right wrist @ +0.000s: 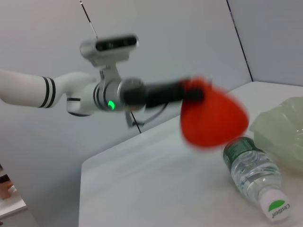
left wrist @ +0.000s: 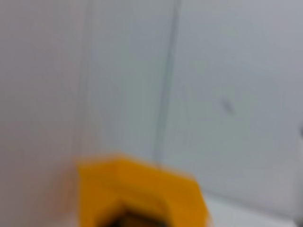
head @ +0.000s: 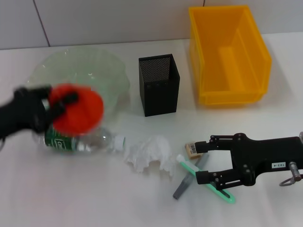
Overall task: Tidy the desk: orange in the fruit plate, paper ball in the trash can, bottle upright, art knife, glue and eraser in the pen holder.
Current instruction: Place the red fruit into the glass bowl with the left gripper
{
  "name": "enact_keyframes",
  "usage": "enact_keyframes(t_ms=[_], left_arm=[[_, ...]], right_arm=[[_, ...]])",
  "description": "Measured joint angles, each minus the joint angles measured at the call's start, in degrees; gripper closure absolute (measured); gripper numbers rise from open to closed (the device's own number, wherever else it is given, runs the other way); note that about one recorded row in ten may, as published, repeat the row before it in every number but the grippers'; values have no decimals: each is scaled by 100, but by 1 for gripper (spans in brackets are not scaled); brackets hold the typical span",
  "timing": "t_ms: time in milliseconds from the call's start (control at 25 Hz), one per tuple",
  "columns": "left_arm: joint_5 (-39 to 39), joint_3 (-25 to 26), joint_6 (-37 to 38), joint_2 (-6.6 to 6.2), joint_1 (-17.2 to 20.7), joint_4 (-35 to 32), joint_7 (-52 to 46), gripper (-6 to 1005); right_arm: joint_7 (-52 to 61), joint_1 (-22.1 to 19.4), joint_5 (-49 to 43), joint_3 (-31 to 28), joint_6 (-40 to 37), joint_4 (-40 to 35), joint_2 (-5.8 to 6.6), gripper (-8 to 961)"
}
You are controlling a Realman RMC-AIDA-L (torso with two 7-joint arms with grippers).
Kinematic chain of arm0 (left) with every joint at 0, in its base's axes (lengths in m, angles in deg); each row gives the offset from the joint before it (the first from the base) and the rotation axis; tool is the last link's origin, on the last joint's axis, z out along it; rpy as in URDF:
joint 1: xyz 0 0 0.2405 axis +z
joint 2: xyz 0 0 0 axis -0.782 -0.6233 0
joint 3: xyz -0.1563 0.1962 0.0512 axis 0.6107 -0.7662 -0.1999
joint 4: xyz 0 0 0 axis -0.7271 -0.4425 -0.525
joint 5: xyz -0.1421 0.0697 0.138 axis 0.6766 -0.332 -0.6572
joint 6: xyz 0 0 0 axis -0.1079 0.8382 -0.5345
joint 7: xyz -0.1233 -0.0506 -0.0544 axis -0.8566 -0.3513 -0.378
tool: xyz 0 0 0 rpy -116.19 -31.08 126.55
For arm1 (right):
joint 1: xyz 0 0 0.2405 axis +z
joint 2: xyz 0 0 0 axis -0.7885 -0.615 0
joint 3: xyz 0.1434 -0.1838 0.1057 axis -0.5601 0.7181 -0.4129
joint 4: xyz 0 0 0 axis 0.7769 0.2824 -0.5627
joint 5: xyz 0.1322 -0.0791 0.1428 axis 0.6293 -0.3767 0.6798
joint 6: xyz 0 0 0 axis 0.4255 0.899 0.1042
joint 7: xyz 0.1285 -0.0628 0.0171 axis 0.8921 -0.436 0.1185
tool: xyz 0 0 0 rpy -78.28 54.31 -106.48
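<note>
The left gripper (head: 60, 105) has the orange (head: 77, 109) clamped between its fingers, carried above the table (head: 71, 189) at the near edge of the fruit plate (head: 94, 66), and both show as a blur in the head view. Over in the right wrist view the same arm reaches in with the orange (right wrist: 213, 118) hanging above the bottle (right wrist: 253, 175). That bottle (head: 83, 140) lies on its side just beneath the orange, white cap (head: 119, 141) pointing toward the paper ball (head: 149, 153), which sits crumpled near the middle of the table, just beside the cap. Further back stands the pen holder (head: 159, 85), upright, between the fruit plate and the trash can (head: 229, 54), which sits at the far right. Now the right gripper (head: 203, 161): jaws spread wide, hovering low on the right side, with nothing between them. Just at its fingertips lies the eraser (head: 192, 149), next to the upper finger. A green-handled tool (head: 208, 187) and a grey stick (head: 189, 179) lie crossed beside the lower finger; which is the knife and which the glue, hard to call. The left wrist view gives only a blurred yellow corner of the trash can (left wrist: 142, 189) against the wall (left wrist: 213, 94).
</note>
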Motion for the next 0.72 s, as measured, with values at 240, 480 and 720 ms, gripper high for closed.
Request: enact_keyframes(t_ms=[240,480,720], left_arm=[[583,35,-1150,38,-394,48,244,840],[779,0,-2831,57,-892,631,725,873],[1112,-7,-3584,71,-1021,996,1131,905]], right_arm=[[0,13,17,1,0,0,0,112],[0,8,33,2,0,0,0,112],[0,37,36,-12,-8,-17,0,112]])
